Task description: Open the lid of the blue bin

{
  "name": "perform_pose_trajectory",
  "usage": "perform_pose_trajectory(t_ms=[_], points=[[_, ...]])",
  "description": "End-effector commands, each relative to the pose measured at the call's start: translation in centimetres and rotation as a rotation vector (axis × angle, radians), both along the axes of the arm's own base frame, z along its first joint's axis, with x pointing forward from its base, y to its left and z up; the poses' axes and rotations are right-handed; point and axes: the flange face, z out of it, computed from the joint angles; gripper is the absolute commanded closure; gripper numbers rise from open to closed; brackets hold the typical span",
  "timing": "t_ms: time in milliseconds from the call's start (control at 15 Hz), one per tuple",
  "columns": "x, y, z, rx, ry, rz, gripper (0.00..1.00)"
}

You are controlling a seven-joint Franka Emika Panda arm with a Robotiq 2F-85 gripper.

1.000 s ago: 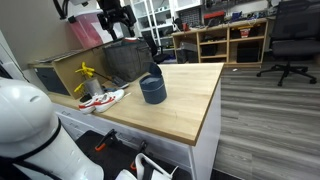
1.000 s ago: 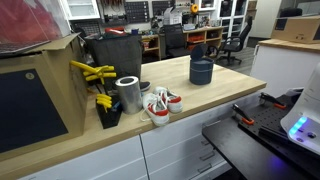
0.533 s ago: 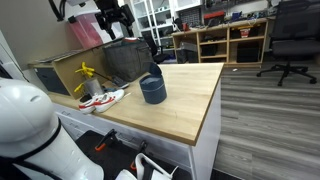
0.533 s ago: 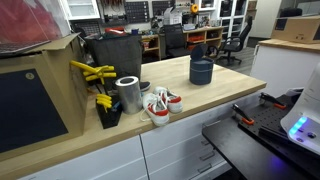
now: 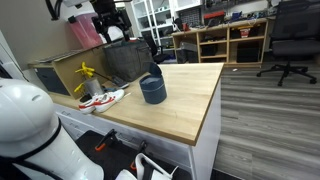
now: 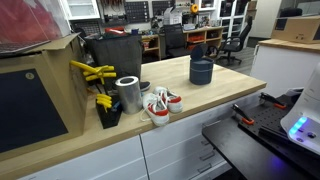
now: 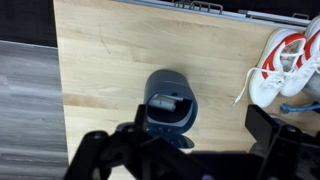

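The gripper hung open, jaws spread wide, well above the blue bin. It stood upright on the table, its lid tipped up on edge at one side.

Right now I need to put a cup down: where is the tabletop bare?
Bare wood runs from the blue bin to the table's aisle-side edge. Crowded beyond the bin: sneakers, metal can, yellow tools, dark box.

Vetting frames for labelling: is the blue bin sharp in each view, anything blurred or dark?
Wrist view: blue bin reasonably sharp; end effector a dark, blurred silhouette along the bottom. Both exterior views: bin small, evenly lit, no glare.
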Motion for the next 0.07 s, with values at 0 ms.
perform_pose_trajectory(t_ms=[0], points=[[0.02,0.01,0.07,0.0,0.002,0.0,0.0]])
